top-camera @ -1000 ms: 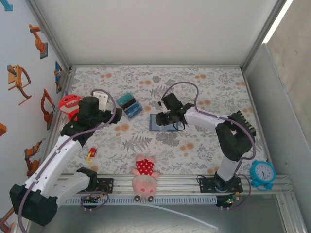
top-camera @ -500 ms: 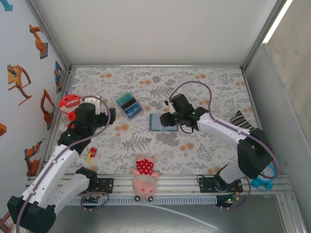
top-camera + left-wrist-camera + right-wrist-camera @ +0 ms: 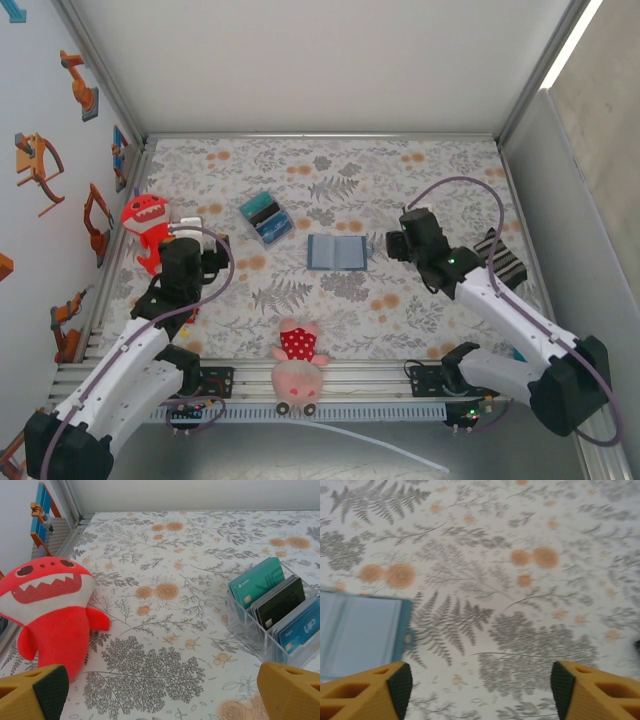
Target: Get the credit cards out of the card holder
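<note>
card holder (image 3: 337, 251): lying open on desk (image 3: 440, 180) | right pincer (image 3: 480, 690): spread, empty, near its edge | left pincer (image 3: 162, 695): spread, empty, near red toy (image 3: 47, 610)

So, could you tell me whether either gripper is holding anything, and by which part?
Nothing is held: the left gripper and the right gripper both stand open and empty, and the card holder lies untouched.

Overhead: I look down from high behind the rig, whole table (image 3: 450, 180) in frame. Both wrist cams ride low and close. Right wrist shares the card holder (image 3: 355, 630) with overhead.
</note>
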